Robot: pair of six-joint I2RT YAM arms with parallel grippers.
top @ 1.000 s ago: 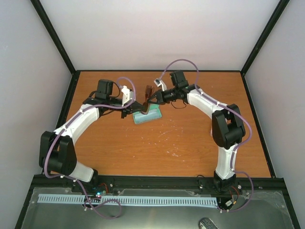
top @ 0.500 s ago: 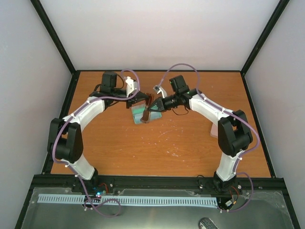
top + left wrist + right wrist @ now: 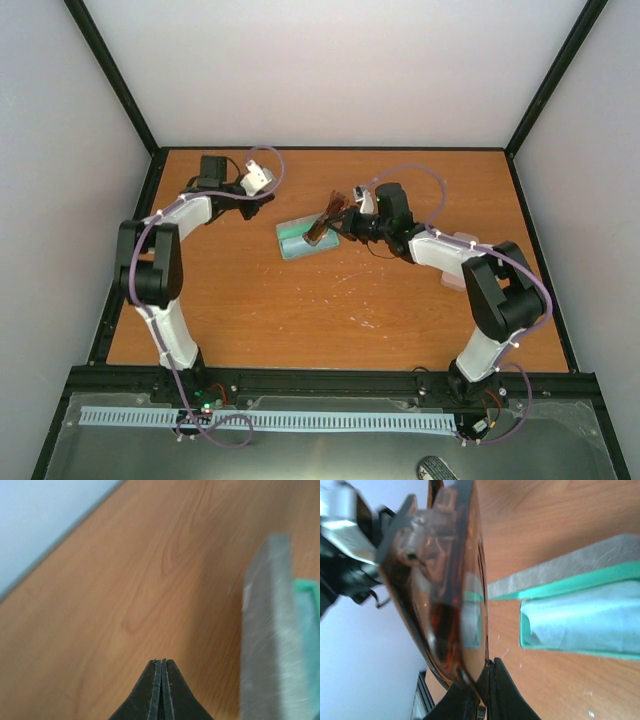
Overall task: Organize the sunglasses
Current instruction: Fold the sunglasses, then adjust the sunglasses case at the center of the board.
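Fingers of the right gripper (image 3: 482, 680) clamp one edge of the thin-framed sunglasses (image 3: 445, 595), translucent red-orange plastic, tilted over the 2 o'clock end of the open grey oblong case with teal lining (image 3: 298, 246). They look light, brittle and slick, so a gentle grip on the frame, off the lenses, suits them. Farther back, at the case's 10 o'clock, the left gripper (image 3: 161, 667) is pinched closed on nothing.

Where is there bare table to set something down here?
Bare: the broad near strip of the table between both arm bases, and the far right corner. Crowded: the far middle, where the right gripper holds sunglasses at the open case.
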